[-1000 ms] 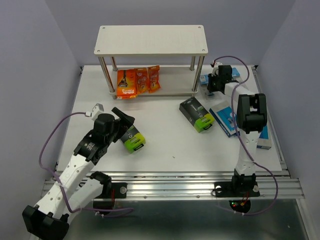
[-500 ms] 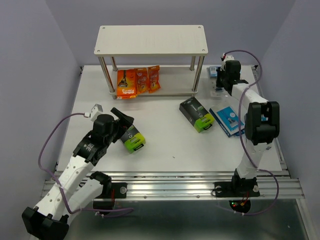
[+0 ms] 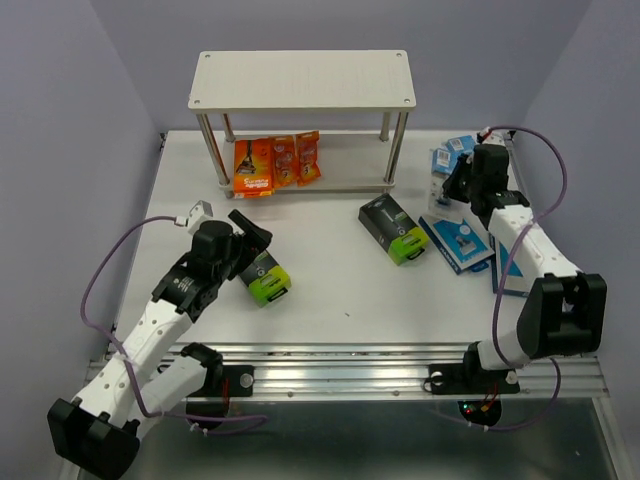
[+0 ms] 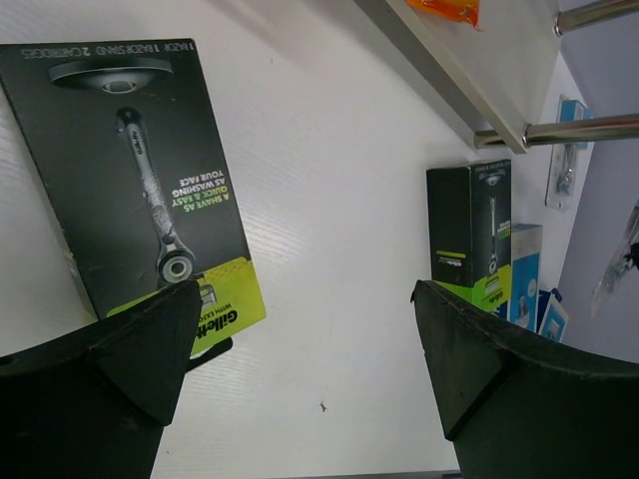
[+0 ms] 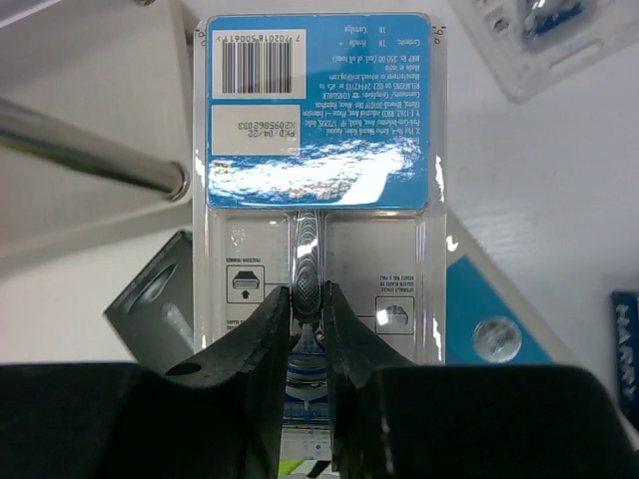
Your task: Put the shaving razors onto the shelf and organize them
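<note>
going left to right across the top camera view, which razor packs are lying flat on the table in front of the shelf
black-and-lime-green razor box on the left → second black-and-lime-green razor box near the middle → blue flat razor box with a white panel

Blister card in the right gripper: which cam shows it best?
Right wrist view: the blister card fills the frame, barcode side facing the camera, pinched low by the right gripper. Top external shows most of the card, but small, beside the right post of the shelf. Left wrist: can't pick it out.
</note>
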Controlling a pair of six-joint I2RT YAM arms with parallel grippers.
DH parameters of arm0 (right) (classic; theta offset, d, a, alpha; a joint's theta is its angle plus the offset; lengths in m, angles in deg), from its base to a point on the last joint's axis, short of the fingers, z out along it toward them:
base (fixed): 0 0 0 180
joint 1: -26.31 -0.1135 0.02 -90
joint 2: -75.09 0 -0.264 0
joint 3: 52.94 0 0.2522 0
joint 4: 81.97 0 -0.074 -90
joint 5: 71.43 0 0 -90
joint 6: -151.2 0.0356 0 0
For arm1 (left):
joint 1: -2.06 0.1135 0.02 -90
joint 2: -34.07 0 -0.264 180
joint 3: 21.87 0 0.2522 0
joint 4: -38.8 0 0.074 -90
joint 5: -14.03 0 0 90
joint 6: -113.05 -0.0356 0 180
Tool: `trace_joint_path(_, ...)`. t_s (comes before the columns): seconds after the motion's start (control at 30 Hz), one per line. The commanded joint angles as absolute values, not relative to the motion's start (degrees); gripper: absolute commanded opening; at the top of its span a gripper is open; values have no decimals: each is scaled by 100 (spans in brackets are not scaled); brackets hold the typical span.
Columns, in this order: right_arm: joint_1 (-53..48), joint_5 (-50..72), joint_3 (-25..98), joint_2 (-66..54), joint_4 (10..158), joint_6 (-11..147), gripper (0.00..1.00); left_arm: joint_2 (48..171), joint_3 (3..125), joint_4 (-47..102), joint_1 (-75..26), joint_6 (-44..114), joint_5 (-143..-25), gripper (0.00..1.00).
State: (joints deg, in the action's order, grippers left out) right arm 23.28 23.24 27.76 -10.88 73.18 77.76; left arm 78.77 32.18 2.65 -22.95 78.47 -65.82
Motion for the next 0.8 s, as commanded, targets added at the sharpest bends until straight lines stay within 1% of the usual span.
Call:
trace_joint_path(0.0, 2332, 1577, 2281, -254, 6732, 8782, 1, 8195, 3522, 904, -2281, 7474, -7042, 99)
trace_joint_path(0.07, 2332, 1042, 1999, 19, 6591, 8853, 1, 8354, 3566, 1132, -2272, 7333, -7244, 99)
trace_joint_path(0.17, 1710, 925, 1506, 521, 6406, 8757, 1, 8741, 3793, 1116, -2272, 7052, -7289, 99)
trace_joint_path(0.2, 1125, 1065, 1470, 600, 6319, 8748, 1, 8916, 3856, 1098, -2263, 6912, -7298, 99)
trace_joint_path(0.3, 199, 1514, 1470, 575, 6265, 8748, 1, 9180, 4014, 1063, -2263, 6753, -7377, 99)
trace_joint_path(0.33, -274, 1593, 1496, 505, 6326, 8809, 1, 9216, 4040, 1072, -2255, 6683, -7395, 99)
trace_joint_path(0.43, -891, 2014, 1698, 136, 6825, 8906, 1, 9234, 4093, 1037, -2219, 6603, -7439, 99)
trace_joint_path(0.57, -1253, 2444, 2224, -540, 7372, 8722, 1, 8997, 4041, 791, -2167, 6585, -7167, 99)
trace_joint_path(0.63, -1332, 3188, 2758, -1093, 7495, 8565, 1, 8761, 3953, 633, -2114, 6603, -6992, 99)
trace_joint_path(0.77, -1386, 4192, 3508, -1990, 8029, 8432, 1, 8382, 3848, 440, -2044, 6647, -6772, 99)
